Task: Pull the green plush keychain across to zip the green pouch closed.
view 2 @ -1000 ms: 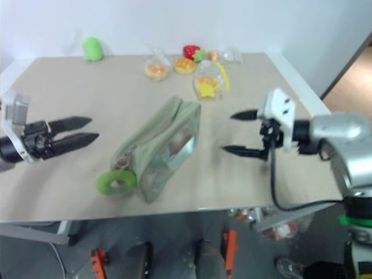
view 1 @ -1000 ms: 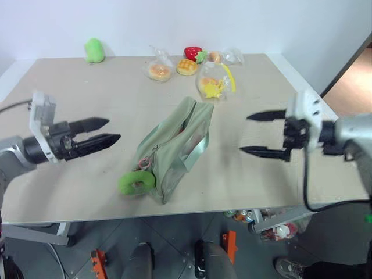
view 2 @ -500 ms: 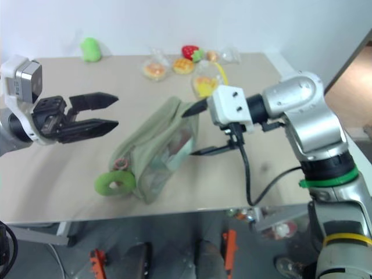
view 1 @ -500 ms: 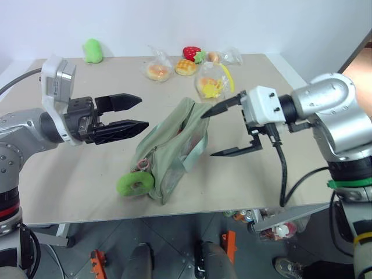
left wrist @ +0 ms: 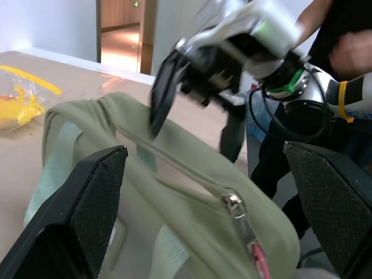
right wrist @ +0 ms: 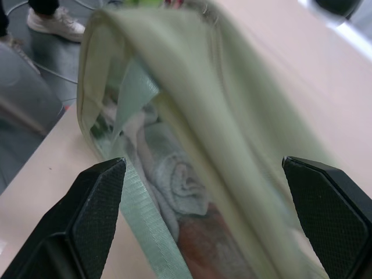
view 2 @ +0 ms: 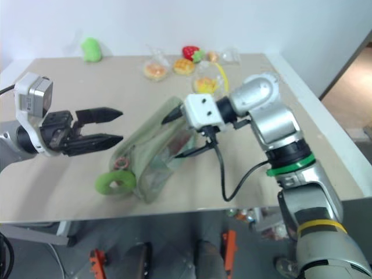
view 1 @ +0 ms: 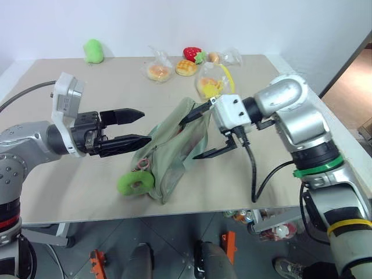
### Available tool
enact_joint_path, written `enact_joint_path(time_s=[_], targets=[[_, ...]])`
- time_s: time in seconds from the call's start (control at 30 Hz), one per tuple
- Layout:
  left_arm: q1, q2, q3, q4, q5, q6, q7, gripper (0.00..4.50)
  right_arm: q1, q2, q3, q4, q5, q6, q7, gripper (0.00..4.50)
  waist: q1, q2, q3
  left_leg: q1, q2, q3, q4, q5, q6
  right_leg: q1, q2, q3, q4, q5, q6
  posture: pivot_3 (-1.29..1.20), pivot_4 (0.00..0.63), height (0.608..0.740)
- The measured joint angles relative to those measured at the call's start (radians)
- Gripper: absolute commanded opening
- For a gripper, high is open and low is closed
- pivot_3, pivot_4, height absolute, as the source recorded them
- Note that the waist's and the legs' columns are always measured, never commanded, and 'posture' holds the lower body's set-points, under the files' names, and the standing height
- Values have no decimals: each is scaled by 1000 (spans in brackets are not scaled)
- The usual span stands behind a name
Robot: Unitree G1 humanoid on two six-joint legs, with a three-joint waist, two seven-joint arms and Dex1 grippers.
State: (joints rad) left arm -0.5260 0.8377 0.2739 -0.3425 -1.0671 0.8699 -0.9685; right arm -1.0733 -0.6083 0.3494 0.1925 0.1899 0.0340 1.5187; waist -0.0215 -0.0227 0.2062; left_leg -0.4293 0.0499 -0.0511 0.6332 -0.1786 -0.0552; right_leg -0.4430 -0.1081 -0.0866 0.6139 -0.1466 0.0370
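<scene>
The green pouch (view 1: 174, 152) lies slantwise in the middle of the table, its clear window facing right and its zipper along the top ridge. The green plush keychain (view 1: 135, 183) rests on the table at the pouch's near left end, clipped to the zipper pull (left wrist: 233, 204). My left gripper (view 1: 145, 125) hovers open just left of the pouch, pointing at it. My right gripper (view 1: 187, 140) is open too, its fingers (right wrist: 93, 210) standing on either side of the pouch's far end, where a rolled cloth shows through the window.
A solid green plush blob (view 1: 93, 50) sits at the table's far left. Clear bags of toy food (view 1: 160, 71) and a toy strawberry (view 1: 193, 53) lie at the back. A person (left wrist: 340, 40) stands beyond the table's right side. The front table edge (view 1: 174, 214) is close to the pouch.
My right gripper has swung left and a little down from the open table to the pouch's far end. My left gripper has moved right, closer to the pouch. Both stay open.
</scene>
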Motion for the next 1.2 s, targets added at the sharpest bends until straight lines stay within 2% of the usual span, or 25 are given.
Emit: enact_joint_path(time_s=[0.03,0.13,0.33,0.47,0.87,0.97,1.2], targets=[[0,1,-2,-5,3,-1,0,4500,0,3,0,9,-4,-6,-1,4482,0,0,0,0,0,0,0,0,0,0,0,0,0,0,0,0,150,740],[-2,13,-23,-32,27,-13,-4,4500,0,25,1,48,-30,-40,-1,3682,0,0,0,0,0,0,0,0,0,0,1,3,0,0,0,0,150,740],[-4,25,-24,-25,46,-23,-14,4500,0,39,1,91,-53,-77,-2,1539,0,0,0,0,1,-1,0,0,0,0,6,7,0,0,0,0,150,740],[-3,27,-22,1,54,-35,-20,4500,-4,47,1,127,-73,-108,-14,264,0,0,0,0,1,-2,0,0,0,0,7,7,0,0,0,0,150,740],[-2,-40,57,88,32,-49,48,4500,-132,53,4,321,-196,-201,-56,264,0,0,0,1,2,-2,0,1,-1,1,11,12,0,0,0,0,150,740],[12,-50,67,78,25,-58,58,4500,-169,34,12,343,-244,-158,-61,264,0,0,0,1,1,-2,0,1,-1,1,17,22,1,0,0,0,150,740],[38,-70,92,56,-4,-67,92,4500,-265,36,34,356,-308,38,-37,264,-1,0,0,1,1,-1,-1,1,-1,-1,20,27,1,0,0,0,150,740]])
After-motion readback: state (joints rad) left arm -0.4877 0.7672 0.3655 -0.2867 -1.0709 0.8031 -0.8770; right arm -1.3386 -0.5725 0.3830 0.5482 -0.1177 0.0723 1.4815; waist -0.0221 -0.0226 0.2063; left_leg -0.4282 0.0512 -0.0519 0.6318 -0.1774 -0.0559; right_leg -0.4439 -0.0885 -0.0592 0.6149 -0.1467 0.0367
